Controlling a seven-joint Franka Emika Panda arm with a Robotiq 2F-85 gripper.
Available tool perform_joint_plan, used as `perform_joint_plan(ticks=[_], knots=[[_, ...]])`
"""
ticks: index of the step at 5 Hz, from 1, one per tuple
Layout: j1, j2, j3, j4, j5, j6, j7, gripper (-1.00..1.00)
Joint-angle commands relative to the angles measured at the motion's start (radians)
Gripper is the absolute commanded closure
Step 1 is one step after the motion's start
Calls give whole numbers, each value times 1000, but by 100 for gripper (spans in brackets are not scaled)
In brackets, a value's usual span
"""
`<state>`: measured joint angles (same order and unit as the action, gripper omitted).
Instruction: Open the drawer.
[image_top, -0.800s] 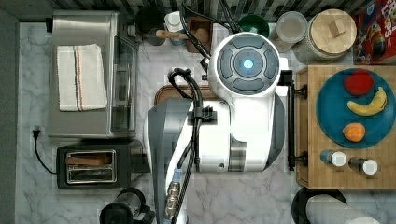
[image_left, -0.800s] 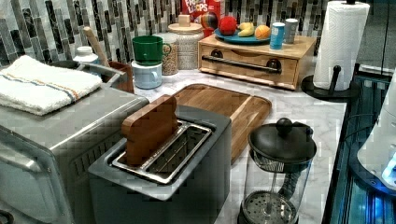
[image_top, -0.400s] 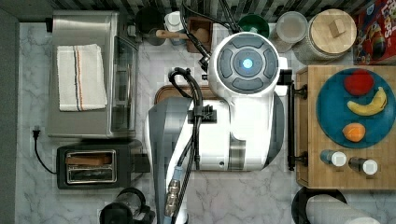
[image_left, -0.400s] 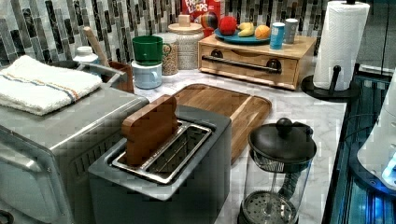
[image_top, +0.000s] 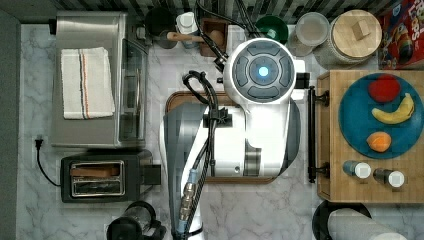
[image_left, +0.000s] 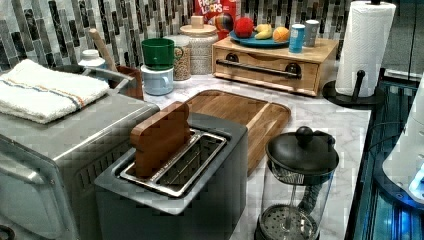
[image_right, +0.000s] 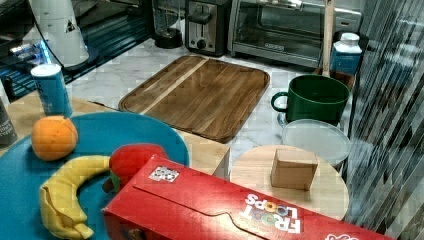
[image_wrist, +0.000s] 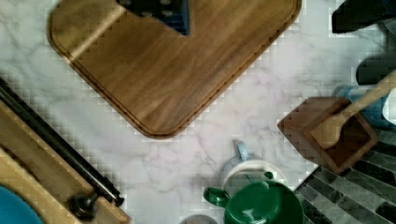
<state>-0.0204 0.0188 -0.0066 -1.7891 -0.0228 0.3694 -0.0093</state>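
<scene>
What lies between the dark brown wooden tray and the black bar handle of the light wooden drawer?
Bare marble counter alone. The wrist view shows it between the brown tray and the drawer, whose black handle is untouched.

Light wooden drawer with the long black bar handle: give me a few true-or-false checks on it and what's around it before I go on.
1. The light wooden drawer is shut, its front flush with its box. True.
2. A blue plate of fruit sits on top of the drawer's box. True.
3. The black bar handle is missing. False: it spans the front on two mounts.
4. The brown wooden tray holds a green mug. False: the green mug is stacked on a pale mug beside the tray.
5. A paper towel roll stands beside the box. True.
</scene>
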Motion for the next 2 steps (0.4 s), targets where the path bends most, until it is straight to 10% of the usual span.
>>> perform_joint_plan(ticks=[1,2], knots=[[-46,-102,-40,-267,-56,117,-390,-100],[-61,-83,-63,-282,-108,147,-518,-100]])
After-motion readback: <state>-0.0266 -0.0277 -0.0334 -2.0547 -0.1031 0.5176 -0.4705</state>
